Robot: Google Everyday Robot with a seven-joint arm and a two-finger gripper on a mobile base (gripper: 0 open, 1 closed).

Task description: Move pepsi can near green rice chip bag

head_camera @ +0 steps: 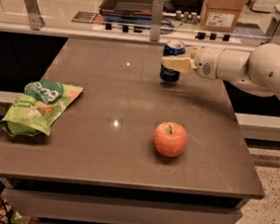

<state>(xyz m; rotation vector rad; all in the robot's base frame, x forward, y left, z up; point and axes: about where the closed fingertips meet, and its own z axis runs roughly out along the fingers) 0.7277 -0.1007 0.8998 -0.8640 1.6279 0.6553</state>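
The dark blue pepsi can point(171, 73) is upright at the far right part of the table, lifted slightly off the surface. My gripper point(175, 63) reaches in from the right and is shut on the can, one pale finger across its front. The green rice chip bag point(39, 106) lies flat at the table's left edge, far from the can.
A red-orange apple point(170, 138) sits on the brown table point(101, 155) right of centre, toward the front. A glass rail with metal posts point(157, 16) runs along the far edge. My white arm point(253, 68) spans the table's far right side.
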